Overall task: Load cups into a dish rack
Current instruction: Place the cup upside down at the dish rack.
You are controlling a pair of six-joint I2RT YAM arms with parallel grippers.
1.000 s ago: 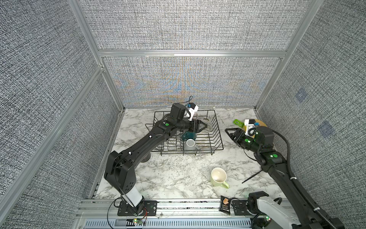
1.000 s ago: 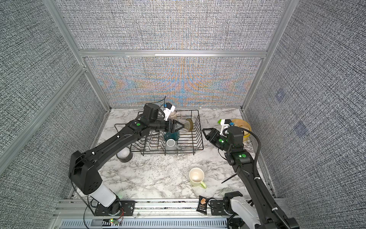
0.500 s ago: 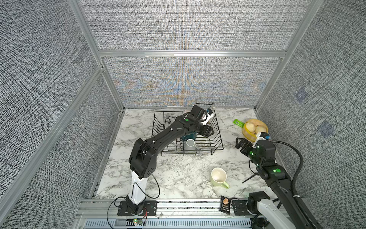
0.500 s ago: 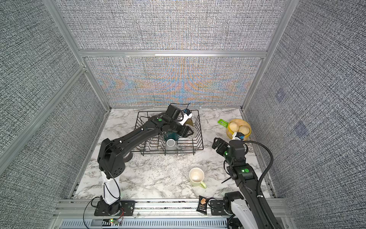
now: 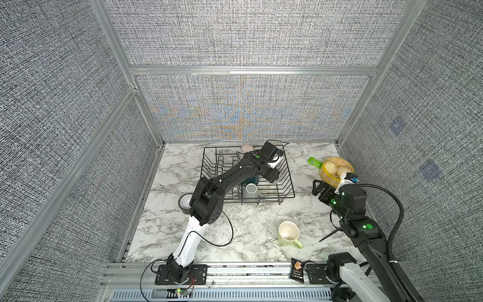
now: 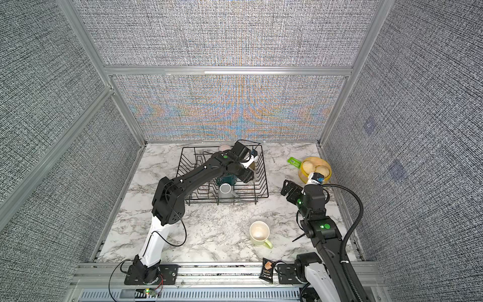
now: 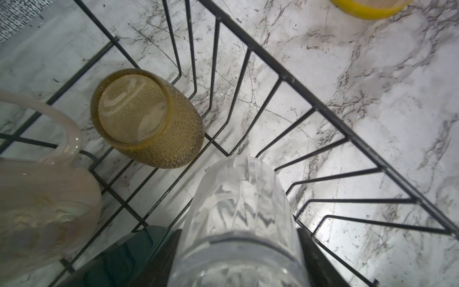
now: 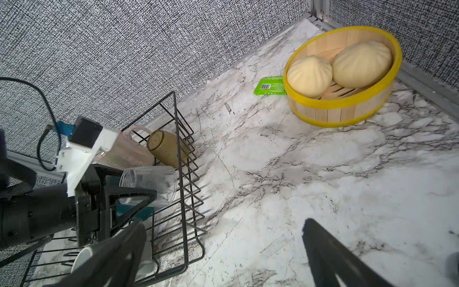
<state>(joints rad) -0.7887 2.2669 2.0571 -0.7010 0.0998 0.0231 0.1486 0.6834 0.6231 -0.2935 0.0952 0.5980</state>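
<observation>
Currently held: small clear glass (image 7: pixel 238 211), clamped across its wall by the left gripper (image 5: pixel 272 174), with the mouth toward the wrist and the base pointing off the fingertips.
Right gripper (image 8: pixel 223 225): jaws spread wide, nothing between them.
Glass position: tilted, base end down, over the dish rack (image 7: pixel 320 108), just inside its side wall. Whether it touches the wires I cannot tell.
Ahead of the fingertips: amber glass tumbler (image 7: pixel 146 119), standing on the rack floor, near the glass but apart from it.
Beside the jaws: tall pale pink mug (image 7: pixel 37 211), with the dark teal mug (image 7: pixel 116 261) close by on the same side.
Back toward the wrist: grey mug (image 5: pixel 251 191), also in the rack.
Glass handling: probably light, rigid, slick and brittle. The faceted wall gives the pads some purchase, and a hold around mid-body looks safer than one on the thin rim.
Risk: it could knock a wire or the tumbler on release, and it could roll.
Remaining: pale green mug (image 5: pixel 287 231), upright on the table, well apart from both grippers and nearer the right one.
Mug handling: likely heavier, stiff and glazed. Pinch over the rim wall, away from the handle.
</observation>
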